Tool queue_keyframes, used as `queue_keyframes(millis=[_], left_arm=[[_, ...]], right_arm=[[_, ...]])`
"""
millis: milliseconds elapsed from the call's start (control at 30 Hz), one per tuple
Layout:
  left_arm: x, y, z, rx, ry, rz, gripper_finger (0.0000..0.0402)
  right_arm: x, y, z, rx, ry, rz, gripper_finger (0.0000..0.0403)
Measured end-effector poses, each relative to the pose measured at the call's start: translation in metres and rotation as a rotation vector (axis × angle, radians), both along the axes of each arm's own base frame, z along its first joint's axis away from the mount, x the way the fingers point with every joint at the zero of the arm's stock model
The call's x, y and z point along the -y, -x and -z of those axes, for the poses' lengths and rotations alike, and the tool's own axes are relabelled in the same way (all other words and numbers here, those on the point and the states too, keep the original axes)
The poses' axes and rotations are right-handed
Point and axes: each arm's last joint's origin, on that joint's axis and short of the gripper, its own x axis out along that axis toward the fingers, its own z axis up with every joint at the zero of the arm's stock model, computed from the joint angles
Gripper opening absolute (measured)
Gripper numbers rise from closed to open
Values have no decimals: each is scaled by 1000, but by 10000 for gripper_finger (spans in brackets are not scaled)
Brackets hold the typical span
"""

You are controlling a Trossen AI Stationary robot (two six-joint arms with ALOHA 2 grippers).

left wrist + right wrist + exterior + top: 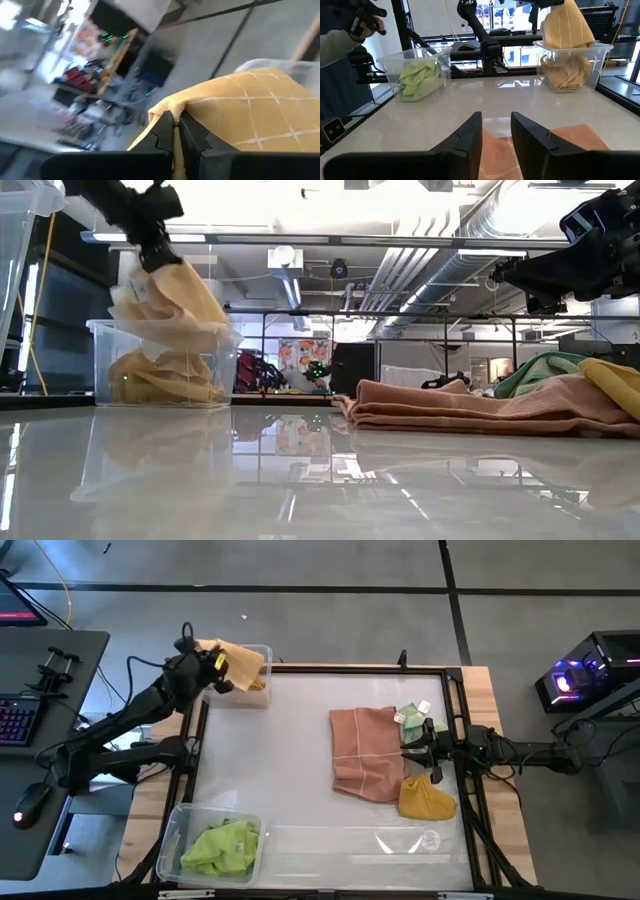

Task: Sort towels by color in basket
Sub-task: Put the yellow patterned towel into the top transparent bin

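The left gripper [222, 668] is holding a checked towel [240, 660] over the bin [262, 690], clamped tight. Next it needs releasing; the right gripper [418, 748] is waiting half-open above the pink towel [362, 750]

Two clear bins are sitting on the tabletop: one [248, 675] holding tan checked towels [240, 662], one [175, 840] holding lime towels [222, 847]. Three loose towels are lying out: one pink-brown [365, 752], one mustard [426, 798], one sage [412, 719].
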Motion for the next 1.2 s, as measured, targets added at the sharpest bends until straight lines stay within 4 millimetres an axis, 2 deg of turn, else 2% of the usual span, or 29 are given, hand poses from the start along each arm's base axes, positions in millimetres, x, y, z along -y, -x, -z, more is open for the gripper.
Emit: queue_keyframes(millis=[300, 533, 767, 1000, 1100, 1200], left_arm=[[-20, -11, 21, 58, 95, -8, 1], [-43, -13, 37, 109, 167, -138, 1], [-61, -17, 58, 51, 247, -202, 1], [-68, -20, 69, -8, 245, -302, 1], [-68, -21, 69, 12, 249, -301, 17], [-66, -23, 64, 3, 274, -298, 52]], right_arm=[[0, 0, 0, 0, 0, 0, 98], [0, 0, 0, 0, 0, 0, 98], [0, 0, 0, 0, 0, 0, 98], [0, 0, 0, 0, 0, 0, 98], [0, 0, 0, 0, 0, 0, 98], [0, 0, 0, 0, 0, 0, 98]])
